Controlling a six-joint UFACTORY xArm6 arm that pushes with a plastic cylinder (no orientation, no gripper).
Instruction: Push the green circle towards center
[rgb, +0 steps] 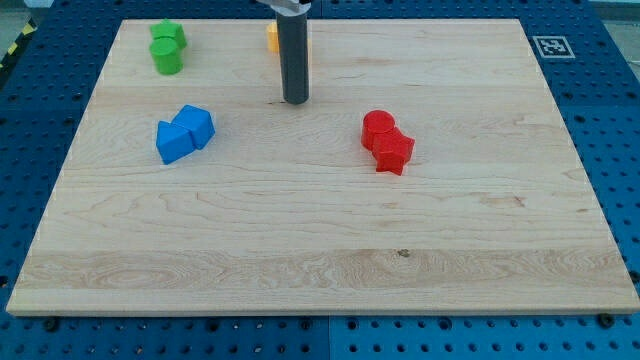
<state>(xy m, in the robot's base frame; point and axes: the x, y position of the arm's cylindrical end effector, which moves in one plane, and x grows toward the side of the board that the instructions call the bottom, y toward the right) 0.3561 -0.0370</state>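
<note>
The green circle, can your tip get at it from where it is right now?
Probably yes. My tip sits right of the green circle, with bare board between; the blue blocks lie lower, out of the way.

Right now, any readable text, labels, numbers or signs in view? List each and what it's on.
No words, brands or numbers can be read.
One sign only: a black-and-white square fiducial marker on the blue table beside the wooden board, corner at the view's top right; it carries a pattern, not text.
</note>
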